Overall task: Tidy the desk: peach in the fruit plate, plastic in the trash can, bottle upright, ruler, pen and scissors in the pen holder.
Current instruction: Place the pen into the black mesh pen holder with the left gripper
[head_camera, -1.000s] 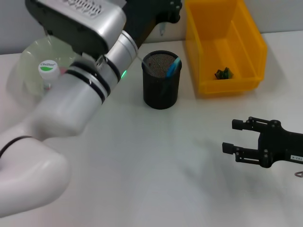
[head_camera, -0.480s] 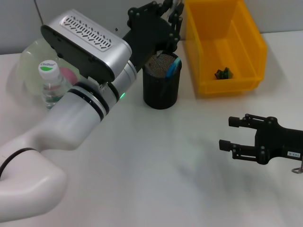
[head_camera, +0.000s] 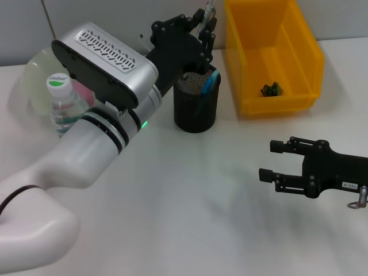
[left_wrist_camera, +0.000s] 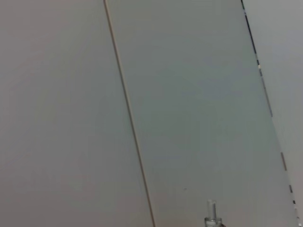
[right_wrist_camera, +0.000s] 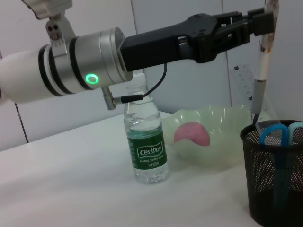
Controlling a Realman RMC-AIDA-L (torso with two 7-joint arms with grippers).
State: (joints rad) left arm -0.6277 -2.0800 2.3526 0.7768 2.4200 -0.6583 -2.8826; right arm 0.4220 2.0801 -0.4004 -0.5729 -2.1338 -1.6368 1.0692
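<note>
My left gripper [head_camera: 202,27] hangs over the black mesh pen holder [head_camera: 196,109], shut on the upper end of the pen [right_wrist_camera: 263,66]. The pen hangs upright with its lower end inside the holder's rim. The blue-handled scissors [right_wrist_camera: 274,137] stand in the holder. The pink peach [right_wrist_camera: 191,134] lies in the pale-green fruit plate [right_wrist_camera: 222,118]. In front of the plate the bottle [head_camera: 63,106] stands upright. A dark green scrap of plastic [head_camera: 271,89] lies in the yellow trash can [head_camera: 305,52]. My right gripper [head_camera: 271,161] is open above the desk [head_camera: 190,201] at the right. The ruler is hidden.
The left arm stretches across the left half of the desk from the near corner to the pen holder and hides part of the fruit plate. The trash can stands right of the holder at the back. A grey wall runs behind the desk.
The left arm has swung back so that the bottle shows, and its gripper now holds the pen over the holder. The right gripper has slid a little to the left.
</note>
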